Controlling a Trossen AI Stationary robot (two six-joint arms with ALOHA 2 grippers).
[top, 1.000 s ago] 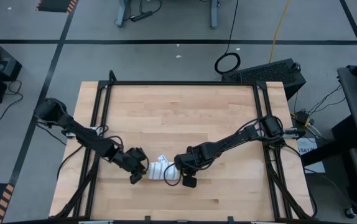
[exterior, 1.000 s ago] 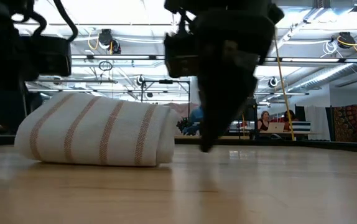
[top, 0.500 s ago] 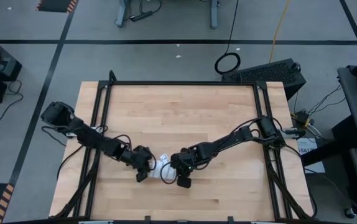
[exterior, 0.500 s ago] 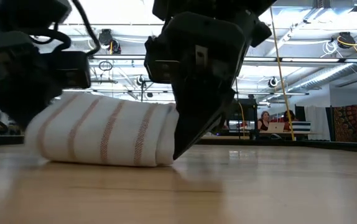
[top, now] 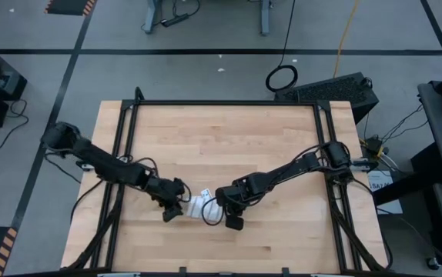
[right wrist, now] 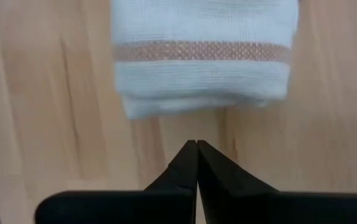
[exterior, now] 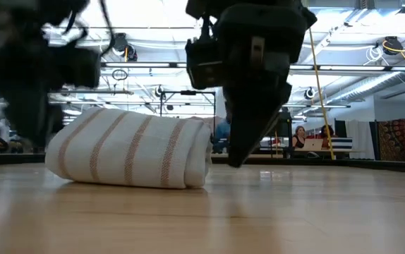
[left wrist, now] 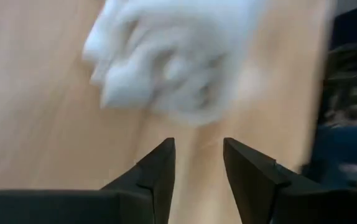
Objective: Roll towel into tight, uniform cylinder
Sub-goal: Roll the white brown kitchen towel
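Observation:
The towel is white with thin reddish-brown stripes and lies rolled up on the wooden table, resting on its long side. My left gripper stands open just off the roll's left end, with nothing between its fingers. My right gripper is shut and points down at a slant, a short way off the roll's right end. In the low view my right gripper hangs just right of the towel, and my left gripper is a dark blur on the towel's left.
A black frame runs around the tabletop. Bare wood lies on the far side of the towel and toward the near edge. Cables trail along the left arm.
My left gripper is still near the roll's left end. The rolled towel has slid a little toward the table's right. My right gripper came against the roll's right end half a second ago and has drawn back off it, staying shut.

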